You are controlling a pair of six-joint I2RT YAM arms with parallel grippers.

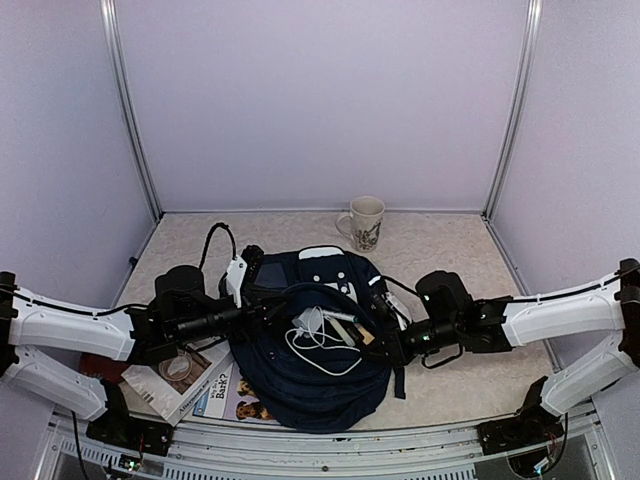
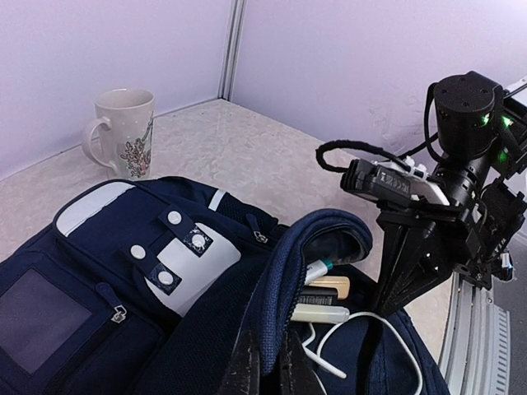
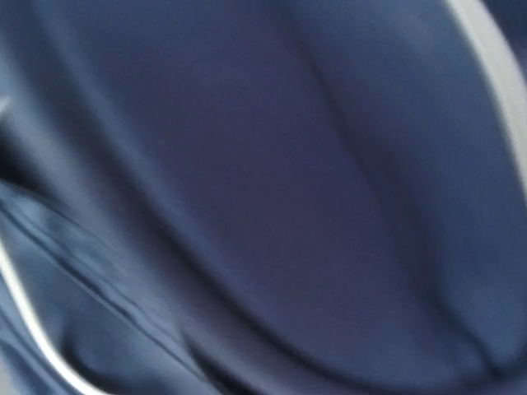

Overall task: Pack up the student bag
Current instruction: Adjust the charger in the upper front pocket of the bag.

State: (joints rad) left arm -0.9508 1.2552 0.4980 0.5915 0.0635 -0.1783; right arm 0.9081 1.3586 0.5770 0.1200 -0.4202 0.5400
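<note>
Left end effector (image 1: 272, 311), seen from the top camera, reaches in from the left and is closed on the left rim of the student bag (image 1: 310, 395). The bag is a navy backpack lying flat at the near middle of the table (image 1: 450, 250), its main mouth open. Right end effector (image 1: 385, 347) meets the right rim of the same opening. Its fingers are closed, but whether fabric sits between them cannot be told. A white charger and cable (image 1: 309, 322) lie across the mouth. A mug (image 1: 362, 222) stands just behind the bag at the far side. Printed booklets (image 1: 215, 400) lie at the near left, partly under the bag.

Left wrist camera: dark fingers at the bottom edge pinch the padded navy rim, which rises in an arch. Under the arch sit slim pen-like items (image 2: 323, 313) and the white cable. A white patch with snaps (image 2: 193, 251) shows on the bag's front.

Right wrist camera: blurred navy fabric fills the frame, and no fingers show.

The step in hand looks like holding the mouth open with some things already inside. The next move likely calls for tucking the cable fully in without snagging it on the rim.
</note>
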